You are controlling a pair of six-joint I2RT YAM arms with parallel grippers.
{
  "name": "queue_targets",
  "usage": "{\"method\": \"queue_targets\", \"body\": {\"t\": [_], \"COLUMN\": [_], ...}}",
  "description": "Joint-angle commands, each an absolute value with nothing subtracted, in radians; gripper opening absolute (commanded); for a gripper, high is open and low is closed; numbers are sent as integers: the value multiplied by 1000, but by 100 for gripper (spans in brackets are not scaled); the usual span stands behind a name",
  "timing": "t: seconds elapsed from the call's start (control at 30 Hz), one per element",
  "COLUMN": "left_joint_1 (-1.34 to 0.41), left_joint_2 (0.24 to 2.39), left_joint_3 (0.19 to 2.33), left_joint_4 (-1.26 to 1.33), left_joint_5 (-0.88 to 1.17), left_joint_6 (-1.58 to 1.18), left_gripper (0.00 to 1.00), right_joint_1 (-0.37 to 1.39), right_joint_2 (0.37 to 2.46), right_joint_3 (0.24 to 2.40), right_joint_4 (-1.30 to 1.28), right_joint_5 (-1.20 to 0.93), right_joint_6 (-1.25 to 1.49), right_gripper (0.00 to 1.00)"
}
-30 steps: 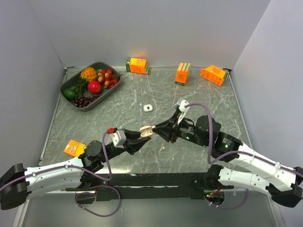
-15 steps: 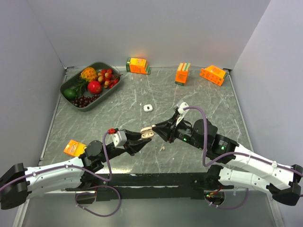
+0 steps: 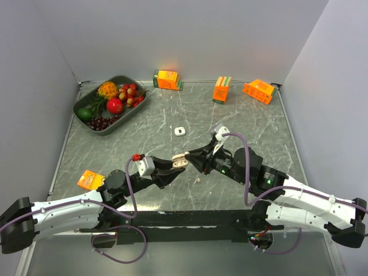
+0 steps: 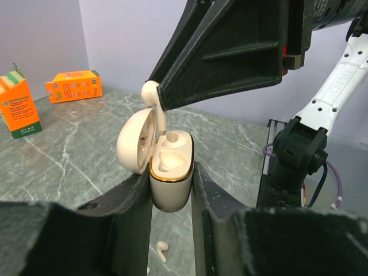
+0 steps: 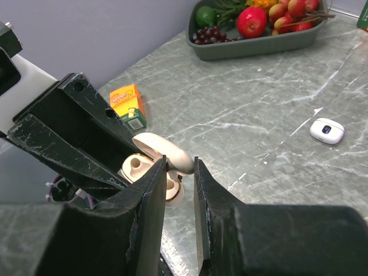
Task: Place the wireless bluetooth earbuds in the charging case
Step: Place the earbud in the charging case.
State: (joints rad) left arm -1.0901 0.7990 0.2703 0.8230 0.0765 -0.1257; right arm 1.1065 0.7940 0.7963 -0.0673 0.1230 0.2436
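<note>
Stemmed earbud (image 4: 153, 95) hangs bulb-up and stem-down, the stem tip at or just inside the rear socket of the charging case (image 4: 170, 198); not seated, most of the stem shows above the gold rim. It is pinched narrowly near the bulb by the right end effector (image 5: 180, 172), probably so the stem stays free to enter first. The case stands upright and lifted off the table (image 3: 241, 115), clamped across its body by the left end effector (image 4: 171, 175), jaws tight on both flanks. That grip leaves the mouth uncovered and facing up. The lid (image 4: 135, 141) is swung back to the side away from the incoming arm, which keeps the approach open. Front socket looks vacant. The two arms meet nose to nose over the near middle of the table. A second earbud (image 4: 163, 250) lies loose on the table just below the raised case, apparently the next to fetch. A small white oval piece (image 3: 180, 131) sits farther back; what it is cannot be told. Fruit tray (image 3: 95, 123) and orange cartons (image 3: 221, 89) are well apart, out of the working zone.
</note>
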Motion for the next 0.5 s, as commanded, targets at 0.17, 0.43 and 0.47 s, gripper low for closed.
{"method": "queue_targets", "body": {"t": [0.17,0.43,0.47], "left_joint_1": [-1094,-1094,-1095], "left_joint_2": [805,804,805], "left_joint_3": [321,325,327], "left_joint_4": [874,868,867], "left_joint_5": [74,40,38], "left_joint_6": [-153,-163,-164], "left_gripper": [1,1,1], "right_joint_1": [1129,1137,1140], "right_joint_2": [772,758,758], "right_joint_3": [792,782,781], "right_joint_4": [-32,-35,-35], "right_joint_5": [179,189,190], "right_joint_6": [225,224,224], "right_gripper": [0,0,0]}}
